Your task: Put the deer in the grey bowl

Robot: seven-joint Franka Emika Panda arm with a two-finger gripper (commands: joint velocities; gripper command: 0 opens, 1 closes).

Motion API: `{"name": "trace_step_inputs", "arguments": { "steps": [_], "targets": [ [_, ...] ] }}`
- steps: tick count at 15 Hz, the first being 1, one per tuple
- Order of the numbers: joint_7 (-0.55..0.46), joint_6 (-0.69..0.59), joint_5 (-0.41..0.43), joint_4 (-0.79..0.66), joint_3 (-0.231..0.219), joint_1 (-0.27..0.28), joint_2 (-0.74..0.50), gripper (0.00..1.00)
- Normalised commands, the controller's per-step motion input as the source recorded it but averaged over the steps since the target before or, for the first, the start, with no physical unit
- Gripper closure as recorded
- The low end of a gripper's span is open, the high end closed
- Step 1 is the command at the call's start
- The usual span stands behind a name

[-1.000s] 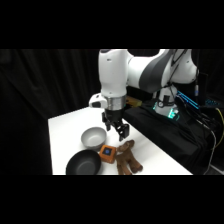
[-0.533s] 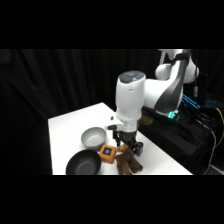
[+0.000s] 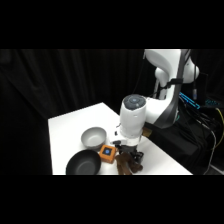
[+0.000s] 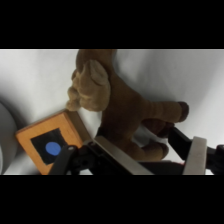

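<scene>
The deer point(image 4: 117, 102), a brown plush with a tan head, lies on the white table right under the wrist camera. My gripper point(image 4: 155, 156) is open and down at the deer's hind end, one finger point(image 4: 120, 159) on each side of its body and legs. In the side view the gripper point(image 3: 128, 161) sits low over the deer point(image 3: 131, 167) near the table's front edge, and the arm hides part of the plush. The grey bowl point(image 3: 93, 136) stands upright to the left of the gripper, with nothing in it.
An orange cube with a blue mark point(image 3: 106, 152) point(image 4: 50, 144) lies close beside the deer, touching or nearly touching its head end. A black bowl point(image 3: 82, 163) sits at the front left. The arm's base and cables point(image 3: 200, 125) fill the right side.
The arm has bent forward and the gripper has come down from above the table to the deer. Deer, cube and both bowls have stayed in place.
</scene>
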Motion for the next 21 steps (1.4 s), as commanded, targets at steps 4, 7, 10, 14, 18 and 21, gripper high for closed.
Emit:
{"name": "trace_step_inputs", "arguments": {
  "steps": [4, 7, 10, 14, 18, 21],
  "targets": [
    [0.13, 0.19, -0.169, 0.05, -0.155, 0.123, 0.14, 0.0],
    [0.09, 0.17, -0.095, 0.07, -0.105, 0.084, 0.16, 0.0],
    [0.08, 0.14, -0.09, 0.06, -0.112, 0.092, 0.1, 0.27],
    [0.09, 0.12, -0.115, 0.03, -0.136, 0.092, 0.05, 0.55],
    [0.08, 0.0, -0.122, -0.01, -0.124, 0.07, -0.05, 0.88],
    [0.06, -0.23, -0.093, -0.03, -0.07, 0.049, -0.2, 0.98]
  ]
}}
